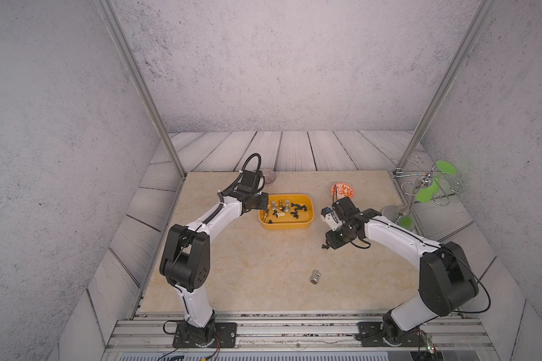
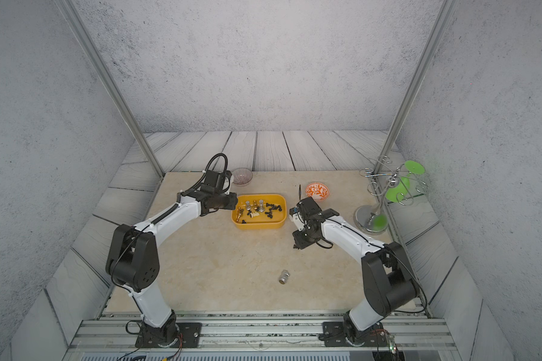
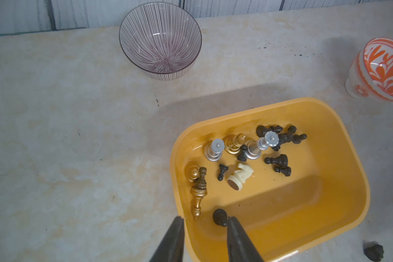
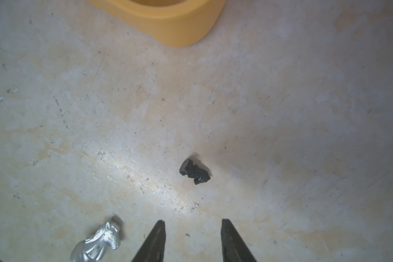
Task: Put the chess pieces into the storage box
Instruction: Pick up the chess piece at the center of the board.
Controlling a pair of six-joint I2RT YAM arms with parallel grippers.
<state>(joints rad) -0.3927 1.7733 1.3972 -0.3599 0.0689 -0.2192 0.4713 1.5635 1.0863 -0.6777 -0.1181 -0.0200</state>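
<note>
Two empty, parted tools: left tool (image 3: pixel 205 219) over the storage box (image 3: pixel 315 204) rim, right tool (image 4: pixel 192 221) near a black piece (image 4: pixel 194 171)

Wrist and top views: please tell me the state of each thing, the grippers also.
storage box, upright, holding pieces
pieces in the box, some standing, most lying
silver knight, lying on the table, outside the box
black piece, lying on the table, outside the box
striped bowl, upright, empty
orange bowl, upright, nothing seen inside
left gripper, open, empty, over the box's edge
right gripper, open, empty, above the table
</note>
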